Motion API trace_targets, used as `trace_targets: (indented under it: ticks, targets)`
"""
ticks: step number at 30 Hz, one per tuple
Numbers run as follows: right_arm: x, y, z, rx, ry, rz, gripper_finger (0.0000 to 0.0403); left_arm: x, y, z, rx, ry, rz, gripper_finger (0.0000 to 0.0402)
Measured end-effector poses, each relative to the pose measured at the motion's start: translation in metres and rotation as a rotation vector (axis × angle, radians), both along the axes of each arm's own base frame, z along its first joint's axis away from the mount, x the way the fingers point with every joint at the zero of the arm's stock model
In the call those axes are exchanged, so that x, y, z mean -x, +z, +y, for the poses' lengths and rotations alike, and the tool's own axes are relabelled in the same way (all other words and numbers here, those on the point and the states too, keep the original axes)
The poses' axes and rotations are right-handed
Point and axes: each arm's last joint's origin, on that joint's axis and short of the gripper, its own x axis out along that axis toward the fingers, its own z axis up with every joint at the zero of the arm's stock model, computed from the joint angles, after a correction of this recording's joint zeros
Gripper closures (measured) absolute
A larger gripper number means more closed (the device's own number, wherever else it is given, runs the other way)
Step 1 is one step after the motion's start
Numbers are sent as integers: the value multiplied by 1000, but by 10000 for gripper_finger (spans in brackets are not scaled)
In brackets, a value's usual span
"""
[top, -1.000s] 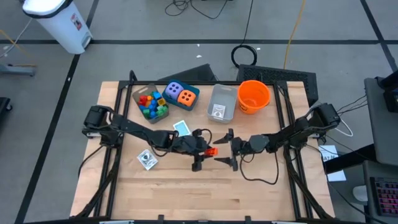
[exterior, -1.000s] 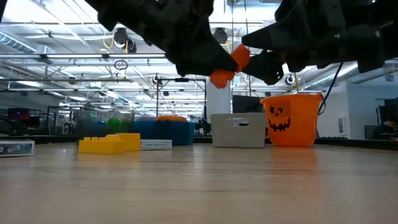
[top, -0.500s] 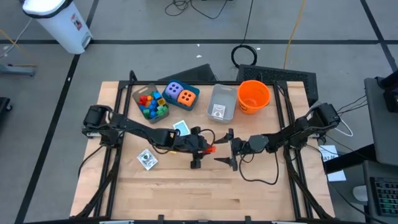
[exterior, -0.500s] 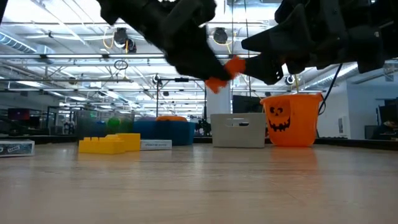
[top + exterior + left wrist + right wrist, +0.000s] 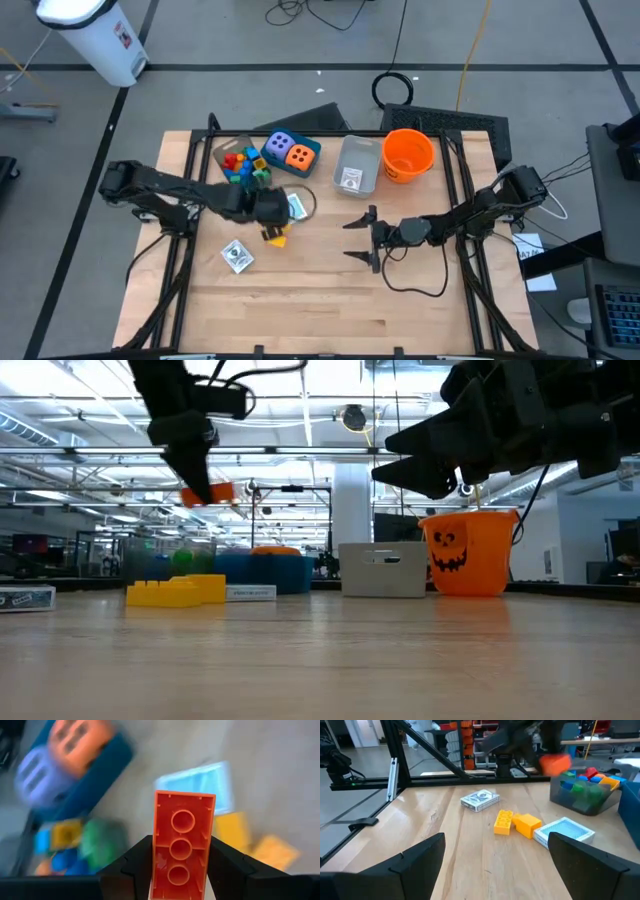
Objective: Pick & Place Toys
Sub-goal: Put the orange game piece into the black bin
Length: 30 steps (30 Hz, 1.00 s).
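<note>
Wooden bench (image 5: 330, 300) seen from above, framed by dark rails on a grey floor. The left gripper (image 5: 182, 870) hangs above the bench at about 9 o'clock from centre, its jaws clenched on the long sides of an orange brick (image 5: 182, 845); the brick's hollow underside faces the wrist camera. In the low view the brick (image 5: 208, 493) is well clear of the bench surface. Below the gripper lie two yellow bricks (image 5: 274, 236), touching each other, and just beside them a light blue card (image 5: 296, 206). A clear tub of mixed bricks (image 5: 241, 165) stands at 11 o'clock, with a teal box (image 5: 292, 152) holding a purple die (image 5: 280, 145) and an orange die (image 5: 300, 155) beside it. A boxed card deck (image 5: 237, 256) lies at 8 o'clock. A grey bin (image 5: 356, 165) and an orange bucket (image 5: 407, 153) stand at 1 o'clock. The right gripper (image 5: 362, 239) waits at 3 o'clock, jaws spread and empty, pointing toward the left arm.
</note>
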Motion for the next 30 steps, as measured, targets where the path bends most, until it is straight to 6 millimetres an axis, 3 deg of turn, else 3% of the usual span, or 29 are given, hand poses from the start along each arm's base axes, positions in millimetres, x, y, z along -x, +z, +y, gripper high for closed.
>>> trace_targets:
  ticks: [9,19,25,30]
  targets:
    - [0,-2,0,-14,-2,25,55,31,18,63,3,226,66,241]
    - [1,-6,0,-4,0,63,55,54,18,131,86,388,98,241]
    - [1,-8,0,0,0,77,55,66,18,160,122,482,45,241]
    - [1,-8,0,-2,3,79,55,72,6,174,148,508,-13,241]
